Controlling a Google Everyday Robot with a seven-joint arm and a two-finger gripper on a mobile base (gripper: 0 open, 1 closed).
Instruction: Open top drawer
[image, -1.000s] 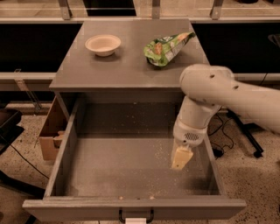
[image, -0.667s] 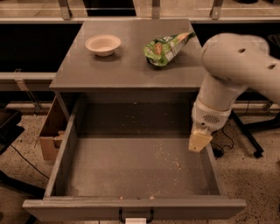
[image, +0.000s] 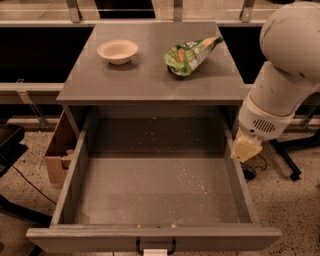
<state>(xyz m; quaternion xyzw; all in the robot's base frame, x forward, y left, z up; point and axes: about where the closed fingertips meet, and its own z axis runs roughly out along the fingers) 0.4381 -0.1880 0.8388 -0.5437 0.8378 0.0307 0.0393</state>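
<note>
– Grey top drawer (image: 150, 190), where is it?
– Pulled way out from under the tabletop (image: 145, 80), where a bowl (image: 117, 51) and green bag (image: 190, 54) sit.
– And the hand (image: 246, 148)?
– Over the drawer's right wall. Wide or squeezed tight, I cannot tell.

Top drawer (image: 210, 234) pulled far out of the grey cabinet (image: 145, 82), grey inside, scattered crumbs (image: 202, 188) on its floor, nothing else in it. Black loop handle (image: 170, 246) at the front edge, with a white tag (image: 155, 252) hanging from it. On the cabinet top: a small cream bowl (image: 117, 51) on the left and a crumpled green snack bag (image: 191, 50) on the right, well apart. White robot arm (image: 285, 75) enters from the upper right. Gripper (image: 245, 149), yellowish tip, hangs just outside the drawer's right wall, above the wall's rear half, holding nothing visible. Open cardboard box (image: 59, 150) on the speckled floor (image: 285, 210) just left of the cabinet.
</note>
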